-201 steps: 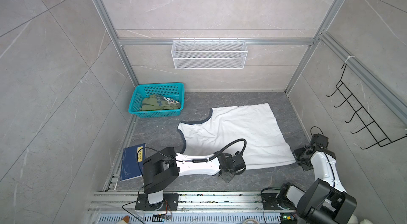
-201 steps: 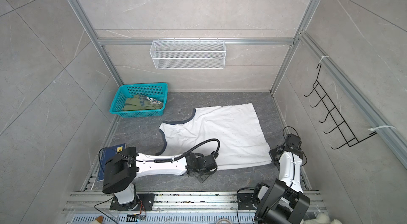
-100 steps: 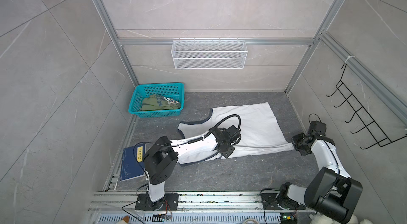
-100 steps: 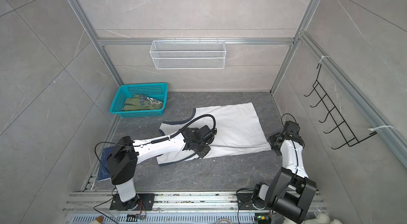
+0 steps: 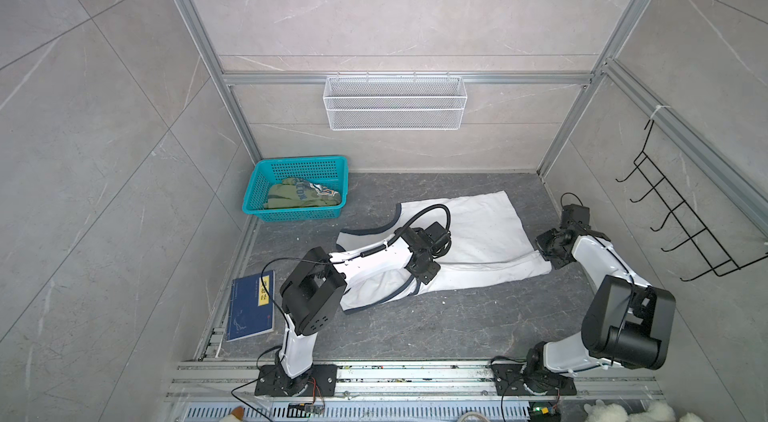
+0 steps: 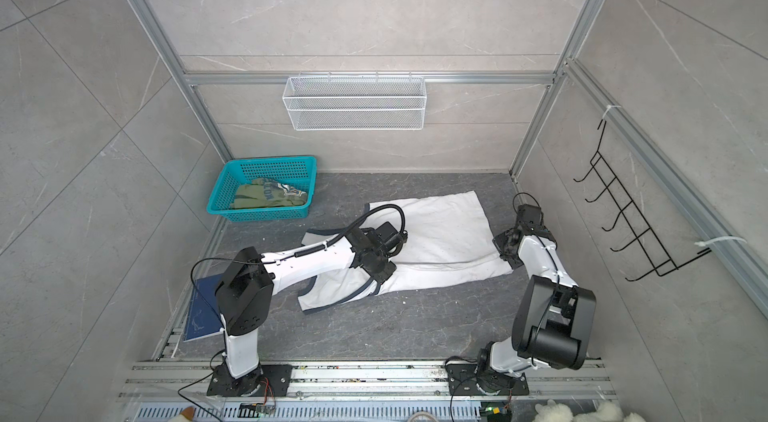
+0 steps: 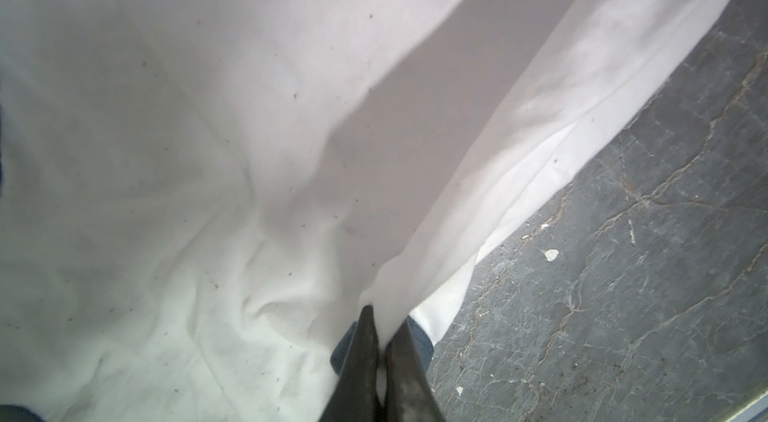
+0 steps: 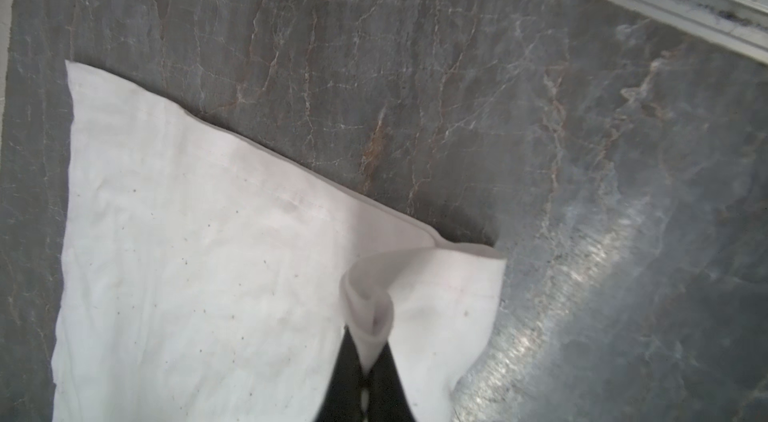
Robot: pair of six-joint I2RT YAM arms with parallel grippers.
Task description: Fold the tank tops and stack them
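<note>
Grey slab [image 5: 457, 324], limp white top [image 5: 478, 233]: left gripper [image 7: 382, 328] pinches its near trimmed edge, right gripper [image 8: 368, 353] clamps the right hem corner; soft, light, best held at corners.

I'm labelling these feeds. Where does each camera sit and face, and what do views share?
Both top views: high above the front rail, facing down toward the back wall; left arm and right arm show whole.
Left wrist: on its arm, looking along the left gripper, shut on the white tank top at its navy trim; only tips show.
Right wrist: on its arm, looking along the right gripper, shut on a plain corner; only tips show.
Shared: all show the white tank top on the grey table.
</note>
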